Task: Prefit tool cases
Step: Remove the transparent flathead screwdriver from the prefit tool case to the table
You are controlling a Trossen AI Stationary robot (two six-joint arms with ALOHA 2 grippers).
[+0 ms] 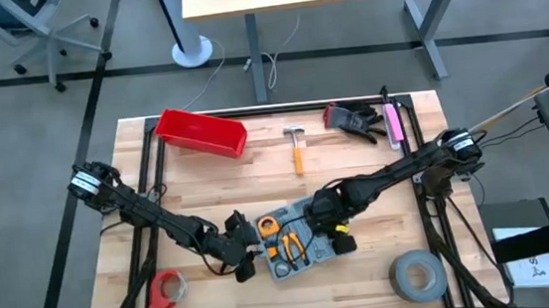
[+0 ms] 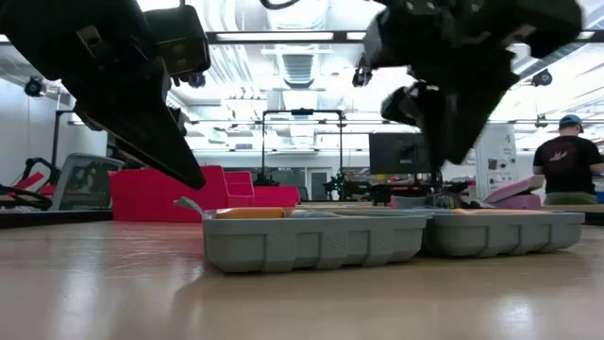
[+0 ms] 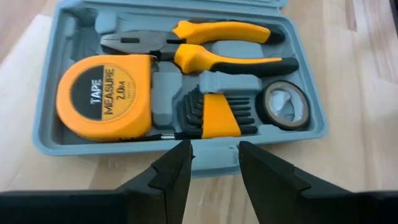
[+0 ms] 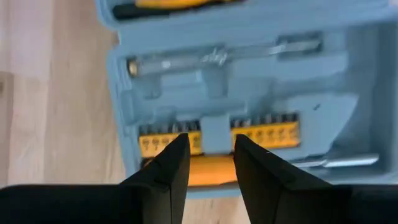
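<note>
We see one open tool case (image 3: 311, 93) holding one tape measure (image 3: 106, 96), one pliers (image 3: 205, 43) (yellow-handled); left gripper (image 3: 214, 162) and right gripper (image 4: 211, 155) slightly parted, empty.

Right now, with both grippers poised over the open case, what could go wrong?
1. The hammer lies far from the tool case, so its recess may stay empty.
2. The left gripper hangs open above the case rim by the hex keys; descending could tilt the case.
3. The right gripper could dislodge the bit row.
</note>
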